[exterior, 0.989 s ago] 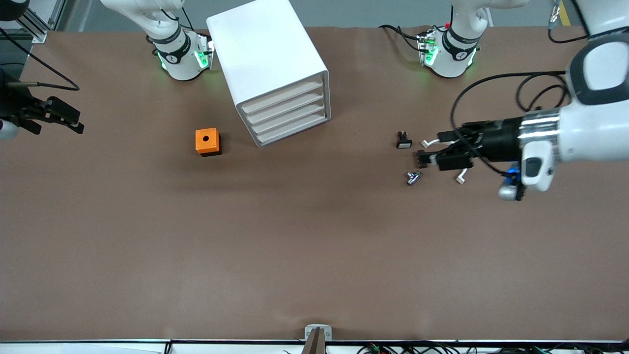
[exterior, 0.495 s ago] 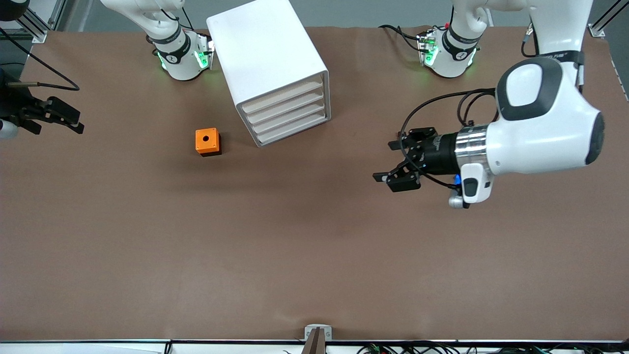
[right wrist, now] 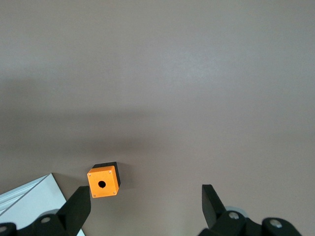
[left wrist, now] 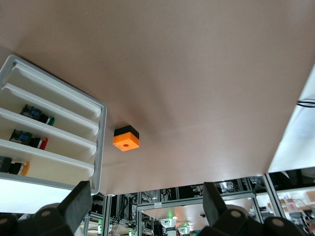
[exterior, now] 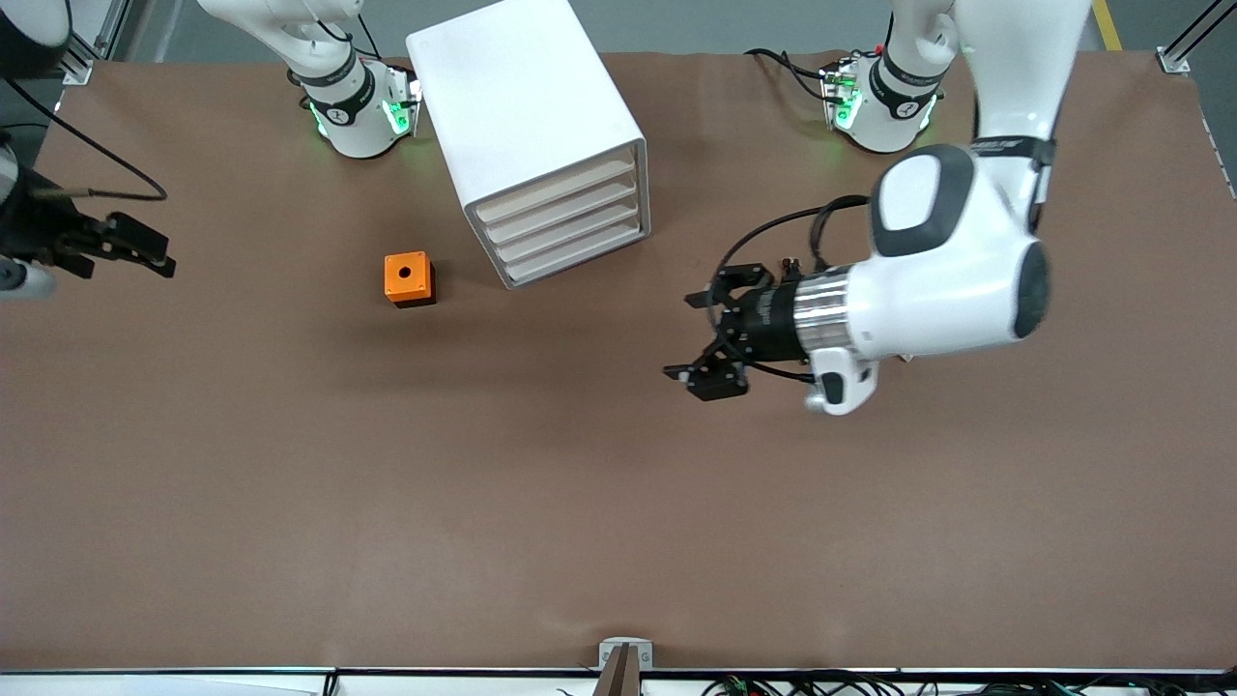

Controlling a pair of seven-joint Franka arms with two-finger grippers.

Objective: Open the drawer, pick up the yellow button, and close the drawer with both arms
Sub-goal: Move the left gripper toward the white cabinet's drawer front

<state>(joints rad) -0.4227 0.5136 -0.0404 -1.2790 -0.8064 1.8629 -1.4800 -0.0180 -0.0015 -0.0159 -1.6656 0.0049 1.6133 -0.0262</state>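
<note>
The white drawer cabinet [exterior: 527, 106] stands near the robots' bases, its several drawers [exterior: 570, 224] all pushed in. In the left wrist view, small parts lie in the drawers [left wrist: 54, 128]. One of them, the button [left wrist: 17, 167], has an orange cap, black body and blue end. My left gripper [exterior: 681, 336] is open and empty over bare table, on the left arm's side of the cabinet; its fingers [left wrist: 78, 202] frame that view. My right gripper [exterior: 159, 259] is open and empty at the right arm's end of the table [right wrist: 145, 206].
An orange cube with a black hole [exterior: 409, 278] sits on the table beside the cabinet, toward the right arm's end; it also shows in the left wrist view [left wrist: 126, 139] and the right wrist view [right wrist: 103, 182]. The left arm covers the small loose parts seen earlier.
The left arm has swung its open gripper from its own end of the table toward the cabinet, passing over and hiding the small loose parts. The right gripper shifted slightly.
</note>
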